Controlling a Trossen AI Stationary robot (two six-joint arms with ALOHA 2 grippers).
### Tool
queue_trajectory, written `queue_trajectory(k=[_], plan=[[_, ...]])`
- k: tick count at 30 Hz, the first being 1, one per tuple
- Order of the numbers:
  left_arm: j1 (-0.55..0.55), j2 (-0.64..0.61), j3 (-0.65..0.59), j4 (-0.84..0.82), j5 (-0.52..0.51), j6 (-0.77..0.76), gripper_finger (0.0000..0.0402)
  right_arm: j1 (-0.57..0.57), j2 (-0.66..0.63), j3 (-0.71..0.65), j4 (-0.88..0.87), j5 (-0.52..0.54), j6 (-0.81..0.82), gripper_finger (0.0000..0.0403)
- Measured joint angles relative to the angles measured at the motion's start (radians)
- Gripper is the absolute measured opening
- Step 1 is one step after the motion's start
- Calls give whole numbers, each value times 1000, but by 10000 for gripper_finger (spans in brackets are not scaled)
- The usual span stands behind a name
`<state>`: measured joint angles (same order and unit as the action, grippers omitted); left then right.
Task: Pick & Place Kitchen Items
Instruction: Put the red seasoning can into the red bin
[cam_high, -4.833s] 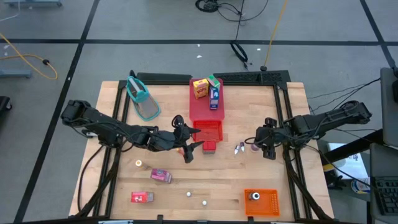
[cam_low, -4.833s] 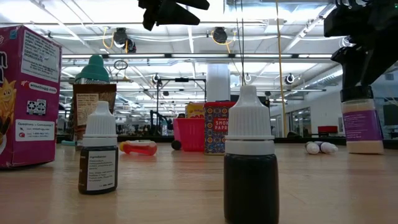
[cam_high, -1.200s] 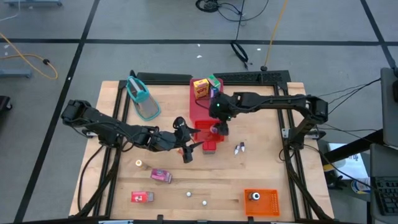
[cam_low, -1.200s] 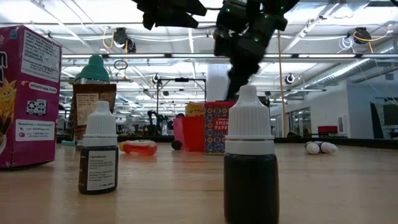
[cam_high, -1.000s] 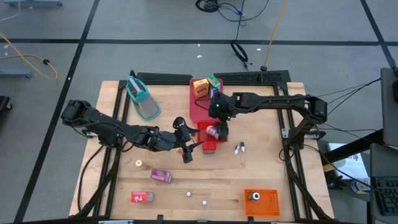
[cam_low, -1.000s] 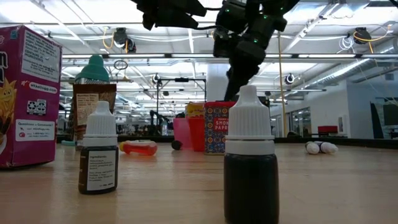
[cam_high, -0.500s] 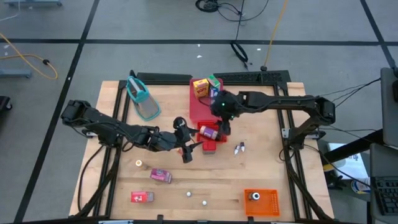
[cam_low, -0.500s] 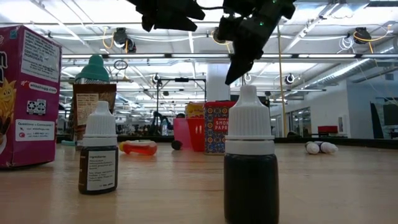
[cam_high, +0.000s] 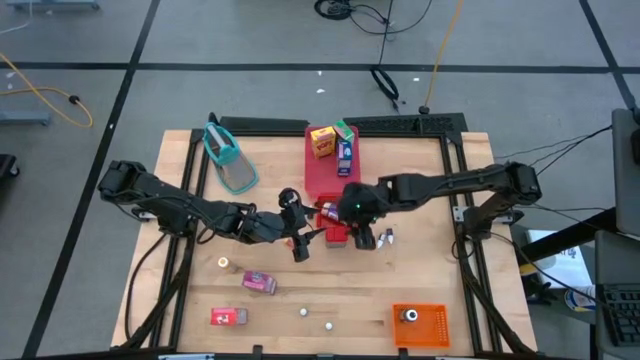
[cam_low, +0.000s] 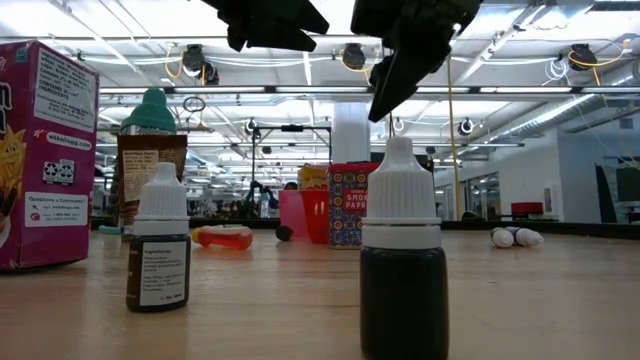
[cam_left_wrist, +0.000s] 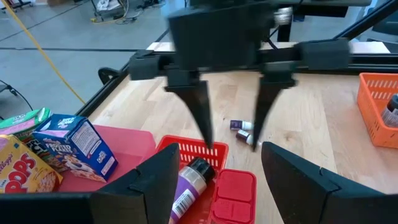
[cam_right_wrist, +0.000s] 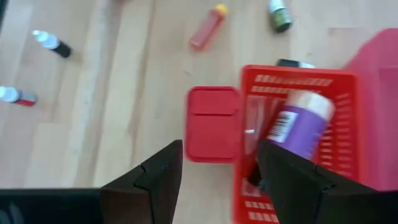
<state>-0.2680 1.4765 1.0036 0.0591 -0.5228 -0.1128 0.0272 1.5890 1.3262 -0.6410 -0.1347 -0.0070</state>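
Observation:
A purple-labelled jar (cam_high: 331, 210) lies on its side in the small red basket (cam_high: 340, 200) at mid-table, also seen in the right wrist view (cam_right_wrist: 298, 127). My right gripper (cam_high: 366, 239) hovers open just near-right of the basket, above a flat red box (cam_right_wrist: 211, 130), with nothing between its fingers. My left gripper (cam_high: 300, 238) hangs open left of the basket, holding nothing; its wrist view shows the jar (cam_left_wrist: 186, 183) and the right gripper (cam_left_wrist: 230, 130). A yellow carton (cam_high: 321, 142) and a blue carton (cam_high: 345, 152) stand on the red tray (cam_high: 325, 175).
An orange bin (cam_high: 420, 325) sits at the near right. A pink carton (cam_high: 259, 283), a red carton (cam_high: 229, 317) and two dropper bottles (cam_high: 304, 312) lie near the front. Small bottles (cam_high: 388, 237) lie right of my right gripper. A teal object (cam_high: 228, 160) lies far left.
My right gripper has let go of the purple jar, which now lies on its side in the red basket. The gripper has then risen a little and swung toward the table's near edge, ending over the flat red box. My left arm has kept still.

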Motion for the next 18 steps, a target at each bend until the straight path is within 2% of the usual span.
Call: queue_trajectory(k=[8,18], plan=[[0,0,0,-4,0,-5,228,62,6,-58,66,5,31,199],[0,0,0,-4,0,-4,228,59,6,-208,285,7,48,207]])
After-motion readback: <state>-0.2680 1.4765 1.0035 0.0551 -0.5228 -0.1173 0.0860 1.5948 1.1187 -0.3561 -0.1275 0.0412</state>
